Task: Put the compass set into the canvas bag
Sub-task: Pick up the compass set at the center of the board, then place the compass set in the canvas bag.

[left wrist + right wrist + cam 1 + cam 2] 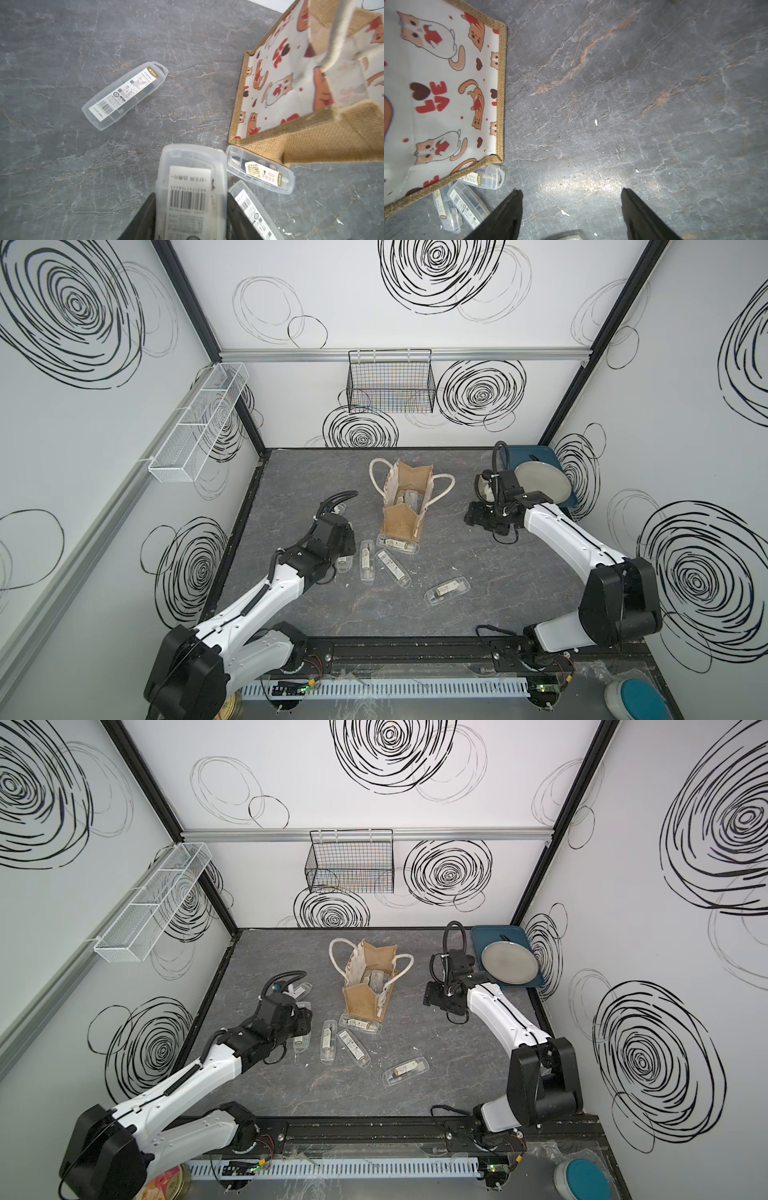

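Compass set [396, 546] before canvas bag [400, 523]

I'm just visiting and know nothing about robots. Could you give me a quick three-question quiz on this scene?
1. True or false: the right gripper is holding something.
2. The left gripper is shut on: A) a rope handle, B) a clear compass case, C) a plate.
3. What already lies inside the canvas bag?
Key: 1 false; 2 B; 3 other clear compass cases.
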Controlling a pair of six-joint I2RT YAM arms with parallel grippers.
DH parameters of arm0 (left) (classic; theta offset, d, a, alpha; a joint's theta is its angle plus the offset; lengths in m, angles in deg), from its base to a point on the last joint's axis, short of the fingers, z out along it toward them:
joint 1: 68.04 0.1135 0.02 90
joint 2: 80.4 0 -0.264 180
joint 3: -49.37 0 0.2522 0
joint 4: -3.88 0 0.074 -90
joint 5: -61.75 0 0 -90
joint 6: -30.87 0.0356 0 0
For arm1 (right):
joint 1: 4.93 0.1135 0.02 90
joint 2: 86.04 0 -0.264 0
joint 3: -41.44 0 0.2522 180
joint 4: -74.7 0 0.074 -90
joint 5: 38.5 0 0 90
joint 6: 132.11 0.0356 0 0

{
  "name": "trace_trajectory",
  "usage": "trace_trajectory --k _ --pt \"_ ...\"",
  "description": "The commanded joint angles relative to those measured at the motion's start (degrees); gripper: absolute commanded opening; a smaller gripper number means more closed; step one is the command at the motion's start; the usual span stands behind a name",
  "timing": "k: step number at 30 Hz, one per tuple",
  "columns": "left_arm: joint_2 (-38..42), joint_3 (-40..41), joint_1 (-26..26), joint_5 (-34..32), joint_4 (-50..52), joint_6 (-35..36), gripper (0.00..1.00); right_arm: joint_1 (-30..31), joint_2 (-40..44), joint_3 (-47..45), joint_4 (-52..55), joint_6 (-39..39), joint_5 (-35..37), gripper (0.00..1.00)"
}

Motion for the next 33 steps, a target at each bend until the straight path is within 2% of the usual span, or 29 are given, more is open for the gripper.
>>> trace_trajectory --k 1,5,11,20,28,33 --pt "1.2 -7.0 -1.7 -2.8 4.0 3.0 0.43 -0.5 2.3 1.7 1.5 0.7 1.1 0.78" --pt "-1.4 -15.2 -4.3 -4.3 5.9 5.5 0.43 -0.5 3.2 1.1 1.9 0.7 1.4 0.78" --pt "-10.6 -29.3 -6.9 -3.6 7.1 10.4 0.44 -1.0 4.3 -0.2 1.9 0.7 1.7 0.79" --pt "-27.1 -42.7 -9.2 0.6 -1.1 13.7 0.44 -1.7 4.2 -0.3 3.0 0.3 1.3 0.79" --pt "-43.8 -58.0 -9.1 4.3 -2.5 16.1 0.44 -2.4 2.9 -0.2 3.1 0.5 -0.6 0.79" --pt "-51.3 -63.0 -8.5 4.8 -0.1 18.2 0.44 -2.4 1.7 -0.1 3.3 0.5 -0.5 0.79"
